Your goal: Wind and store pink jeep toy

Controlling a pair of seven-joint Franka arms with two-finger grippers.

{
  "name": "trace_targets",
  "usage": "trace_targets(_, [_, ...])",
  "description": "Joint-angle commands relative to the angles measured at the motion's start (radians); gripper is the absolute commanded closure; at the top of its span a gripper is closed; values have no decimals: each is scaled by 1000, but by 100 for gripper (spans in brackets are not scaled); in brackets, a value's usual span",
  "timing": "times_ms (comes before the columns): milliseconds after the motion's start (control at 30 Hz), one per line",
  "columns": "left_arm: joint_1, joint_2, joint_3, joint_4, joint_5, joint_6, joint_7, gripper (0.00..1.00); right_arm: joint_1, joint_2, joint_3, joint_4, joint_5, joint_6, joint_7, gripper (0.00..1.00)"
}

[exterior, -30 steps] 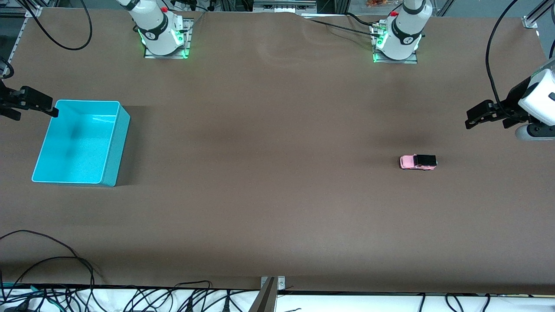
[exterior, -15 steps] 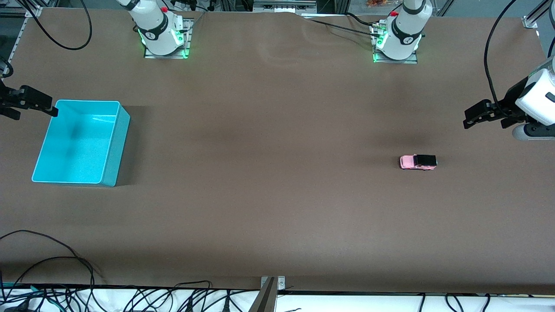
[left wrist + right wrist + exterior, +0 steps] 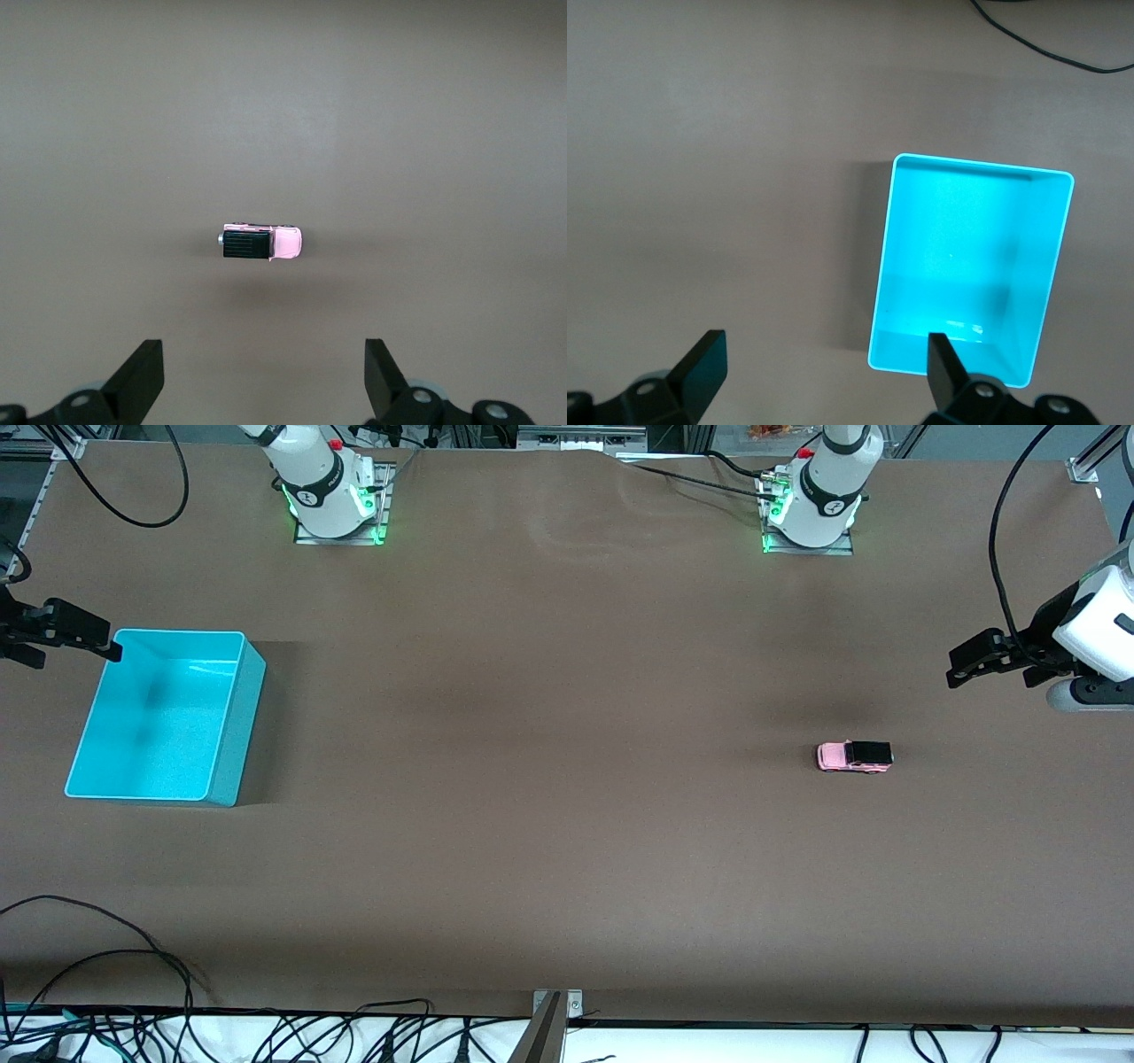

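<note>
The pink jeep toy (image 3: pixel 854 756) sits alone on the brown counter (image 3: pixel 549 850) toward the left arm's end, upright on its wheels, untouched. The turquoise bin (image 3: pixel 230 726) stands well apart from it at the right arm's end and looks empty. The left pincer (image 3: pixel 970 666) hangs in the air over the counter near the jeep, fingers spread wide, holding nothing; in its wrist view the toy (image 3: pixel 260 243) lies ahead of the open fingertips (image 3: pixel 142 376). The right pincer (image 3: pixel 89 639), also spread and empty, hovers just beside the bin's rim and waits. The toy is tiny and on wheels, so a slightly off-centre closing could nudge it rolling away, and a winding pull-back may slip if the grip is shallow
</note>
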Motion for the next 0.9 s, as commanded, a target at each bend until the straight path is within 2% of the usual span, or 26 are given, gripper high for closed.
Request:
trace_targets(0, [6, -14, -1, 0, 11, -18, 18, 0, -2, -12, 4, -2, -6, -14, 8, 0])
trace_targets(867, [8, -11, 2, 4, 11, -21, 9, 0, -1, -11, 4, -2, -4, -14, 8, 0])
